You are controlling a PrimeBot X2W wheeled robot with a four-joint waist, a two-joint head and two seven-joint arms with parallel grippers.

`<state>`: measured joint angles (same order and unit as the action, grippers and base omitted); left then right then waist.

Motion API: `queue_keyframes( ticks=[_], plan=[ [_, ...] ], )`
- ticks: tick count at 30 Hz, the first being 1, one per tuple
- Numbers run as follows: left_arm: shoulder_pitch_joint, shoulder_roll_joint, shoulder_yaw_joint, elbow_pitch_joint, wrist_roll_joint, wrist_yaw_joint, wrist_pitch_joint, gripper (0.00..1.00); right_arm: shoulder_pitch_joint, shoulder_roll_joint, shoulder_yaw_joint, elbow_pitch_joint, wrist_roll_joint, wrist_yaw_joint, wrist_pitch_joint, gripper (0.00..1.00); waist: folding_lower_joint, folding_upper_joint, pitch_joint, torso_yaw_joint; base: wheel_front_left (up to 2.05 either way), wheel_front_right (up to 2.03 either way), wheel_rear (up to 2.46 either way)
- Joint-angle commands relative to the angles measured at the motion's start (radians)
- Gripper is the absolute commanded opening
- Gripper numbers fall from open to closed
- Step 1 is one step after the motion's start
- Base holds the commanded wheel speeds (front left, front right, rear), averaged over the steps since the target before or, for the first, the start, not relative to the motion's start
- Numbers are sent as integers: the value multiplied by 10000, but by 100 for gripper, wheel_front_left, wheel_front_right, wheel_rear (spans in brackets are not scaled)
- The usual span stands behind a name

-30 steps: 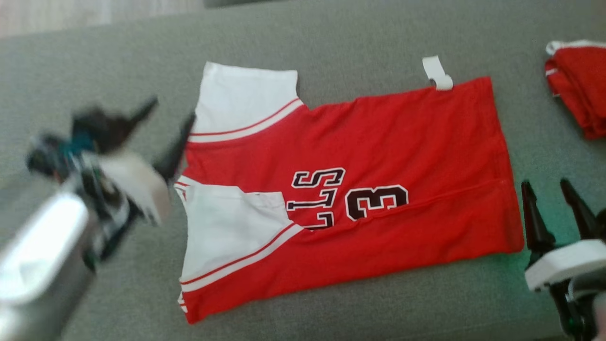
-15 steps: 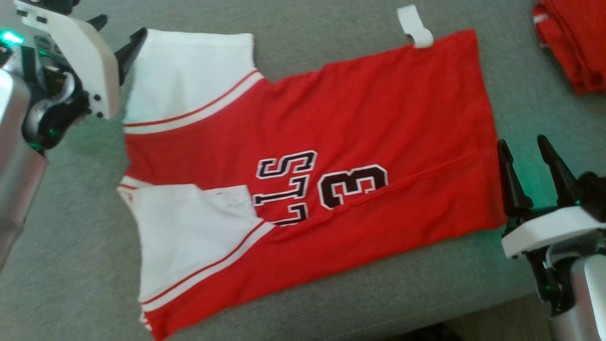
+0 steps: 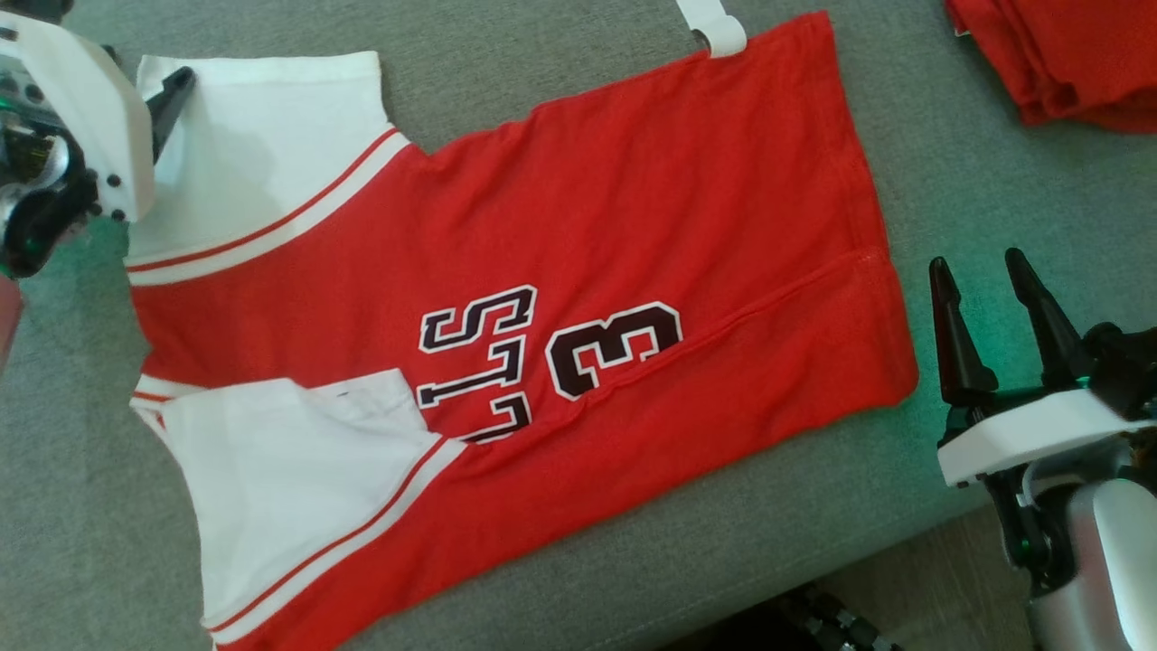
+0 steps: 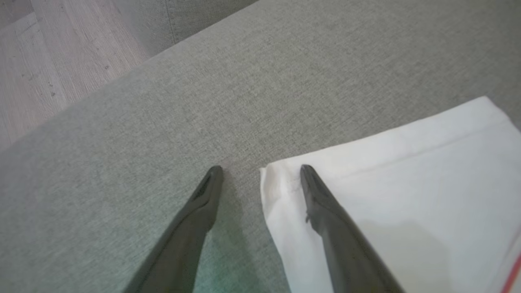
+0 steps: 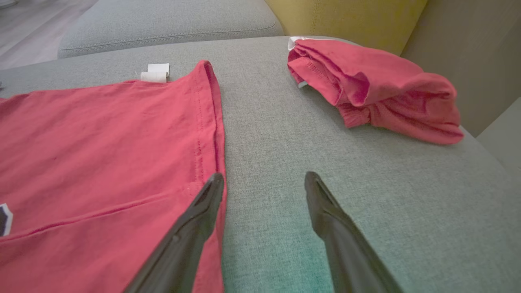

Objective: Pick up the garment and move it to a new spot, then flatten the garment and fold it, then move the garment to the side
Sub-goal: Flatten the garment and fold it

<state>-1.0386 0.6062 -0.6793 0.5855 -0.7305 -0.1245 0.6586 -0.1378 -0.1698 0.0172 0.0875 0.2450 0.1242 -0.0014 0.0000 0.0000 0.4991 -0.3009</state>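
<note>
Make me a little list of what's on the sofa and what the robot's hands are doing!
Surface: grey sofa
Jersey: red and white, spread flat, near side folded over
Pile: folded red clothes, far right, apart from the jersey
Left gripper: open, fingers astride a white sleeve corner
Right gripper: open, beside the hem, empty

We count two garments: one jersey (image 3: pixel 633 208) spread flat and one folded bundle (image 3: pixel 1058 63). On the jersey we find two white sleeves (image 3: pixel 262 145), one tag (image 3: pixel 719 23) and one digit (image 3: pixel 569 362). We count two grippers, the left gripper (image 4: pixel 260 168) and the right gripper (image 3: pixel 976 260), with two fingers (image 5: pixel 191 228) each, four in all. We see one couch (image 3: pixel 949 163) under everything.
</note>
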Motion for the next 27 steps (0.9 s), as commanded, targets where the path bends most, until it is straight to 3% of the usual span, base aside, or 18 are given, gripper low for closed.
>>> queue_keyframes(
  ticks=[1, 3, 4, 9, 18, 27],
  plan=[
    [-228, 510, 250, -21, -14, -20, 51, 65, -109, -127, 111, -230, -49, 65, -102, 100, 0, 0, 4, -37, 0, 0, 0],
    [-194, 496, 235, 41, -170, -28, 161, 13, -100, -126, 78, -211, -61, 65, -113, 100, 0, 0, -13, -50, 0, 0, 0],
    [-181, 495, 207, 33, -217, -31, 218, 0, -97, -131, 59, -207, -65, 65, -110, 100, 0, 0, -26, -47, 0, 0, 0],
    [-92, 470, 100, -179, -547, -45, 466, 0, -117, -148, -28, -243, -120, 65, -67, 100, 0, 0, -155, 24, 0, 0, 0],
    [-345, 464, -276, -804, 35, -57, -1239, 0, -1218, -202, 399, -105, 74, 65, 710, 100, 0, 0, -500, 303, 0, 0, 0],
    [-855, 323, -1171, -1611, -22, -60, -2154, 0, -4245, -91, 757, 2494, 598, 65, 2912, 100, 0, 0, -695, 993, 0, 0, 0]
  ],
)
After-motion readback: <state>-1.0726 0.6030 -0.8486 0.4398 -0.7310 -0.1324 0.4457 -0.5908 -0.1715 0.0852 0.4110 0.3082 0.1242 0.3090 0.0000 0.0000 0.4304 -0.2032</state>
